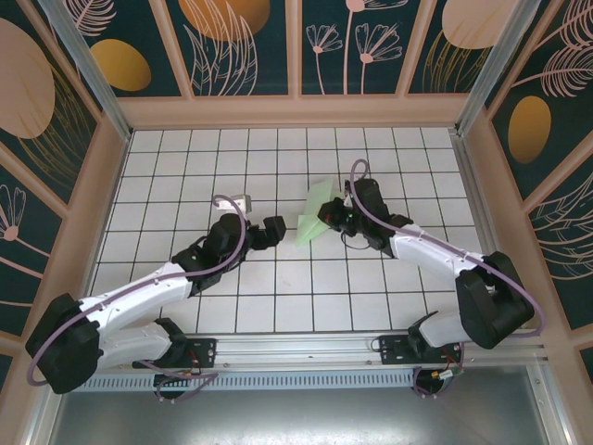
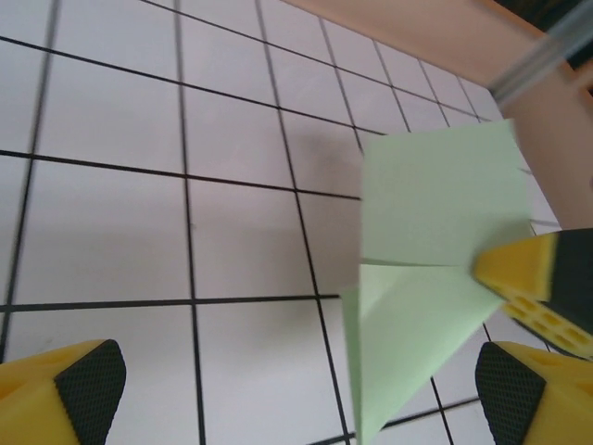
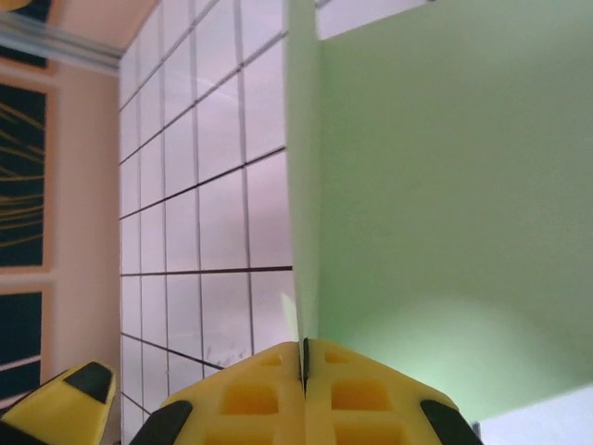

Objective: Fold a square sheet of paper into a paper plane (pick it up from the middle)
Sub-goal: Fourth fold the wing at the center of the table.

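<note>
While my right gripper [image 3: 304,371] clamps the creased paper [image 1: 318,209] above the table [image 1: 176,158], my left gripper [image 1: 275,227] hangs beside it, jaws apart; I judge folding partly done, dart unfinished.

1. Right wrist view: the paper [image 3: 445,204] runs off the top and right edges.
2. The left gripper [image 2: 301,380] has its fingers cut off at the bottom edge.
3. The far post [image 2: 547,60] is blurred.
4. From above, the right gripper [image 1: 326,216] covers part of the paper.
</note>
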`<action>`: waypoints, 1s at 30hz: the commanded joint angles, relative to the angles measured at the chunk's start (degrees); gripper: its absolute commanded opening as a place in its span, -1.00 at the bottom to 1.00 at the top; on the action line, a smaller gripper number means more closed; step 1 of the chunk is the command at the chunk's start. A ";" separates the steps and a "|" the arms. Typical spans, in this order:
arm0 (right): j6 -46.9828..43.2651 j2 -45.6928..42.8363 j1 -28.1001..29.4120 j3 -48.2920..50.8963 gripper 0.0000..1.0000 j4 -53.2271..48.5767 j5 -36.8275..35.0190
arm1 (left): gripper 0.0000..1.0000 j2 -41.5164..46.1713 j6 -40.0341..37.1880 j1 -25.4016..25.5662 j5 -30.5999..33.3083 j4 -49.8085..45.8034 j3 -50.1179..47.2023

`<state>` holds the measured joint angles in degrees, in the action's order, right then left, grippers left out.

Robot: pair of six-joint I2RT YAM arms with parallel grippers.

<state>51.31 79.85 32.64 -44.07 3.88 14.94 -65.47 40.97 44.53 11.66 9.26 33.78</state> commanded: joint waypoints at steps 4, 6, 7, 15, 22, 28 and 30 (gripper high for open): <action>15.33 1.03 -0.39 6.82 -0.97 2.89 -2.78 | 0.97 -8.03 -8.72 -0.03 -10.41 18.77 -2.96; 17.44 1.52 -0.48 7.32 -0.98 2.46 -3.04 | 0.97 -11.32 -9.85 0.11 -12.11 22.49 -3.12; 18.60 1.70 -0.41 7.42 -1.00 1.79 -3.36 | 0.95 -12.99 -10.51 0.23 -12.59 24.00 -3.19; 23.80 2.79 -0.91 6.55 -1.00 -7.43 -4.74 | 0.84 -21.76 -16.09 1.03 -14.79 29.01 -1.60; 25.85 4.59 -0.95 5.33 -1.00 -13.56 -4.00 | 0.76 -25.36 -21.49 2.31 -17.89 39.16 -4.24; 25.60 5.89 -0.93 2.91 -1.00 -16.65 -2.55 | 0.72 -28.66 -26.34 4.49 -18.14 34.86 -1.00; 25.80 5.96 -0.97 2.44 -1.00 -17.21 -2.22 | 0.68 -29.84 -28.48 5.55 -17.94 33.72 0.10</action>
<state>75.83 85.25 31.94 -39.62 -9.72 11.99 -94.02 17.37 48.69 -5.48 43.27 31.62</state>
